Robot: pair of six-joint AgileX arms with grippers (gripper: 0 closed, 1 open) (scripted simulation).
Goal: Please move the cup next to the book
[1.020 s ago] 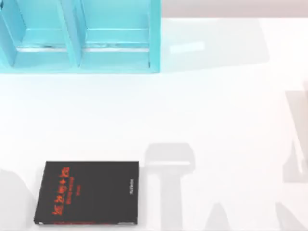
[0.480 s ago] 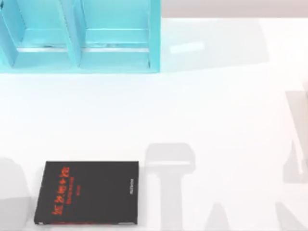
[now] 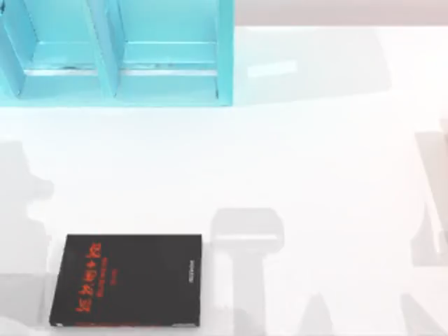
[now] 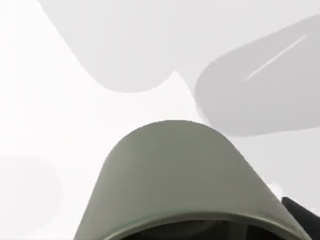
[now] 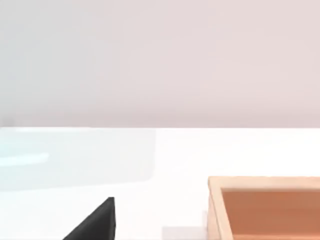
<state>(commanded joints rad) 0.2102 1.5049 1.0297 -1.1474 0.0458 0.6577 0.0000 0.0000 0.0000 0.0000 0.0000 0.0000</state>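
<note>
One white table [image 3: 315,161] — book [image 3: 126,280] near-left | cup [image 4: 180,175] — end effector grip: cannot tell

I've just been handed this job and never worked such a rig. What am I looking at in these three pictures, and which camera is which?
This is a pair of AgileX arms at a white table. The top view looks down: a flat black book with red-orange characters lies near the left front, and a turquoise open shelf stands at the back left. The left wrist view comes from the camera on the left arm; a small round grey-beige cup sits very close to it. The right wrist view looks across the table from the right arm, with a shallow orange-brown wooden tray in sight. Whether the cup is gripped cannot be told.
</note>
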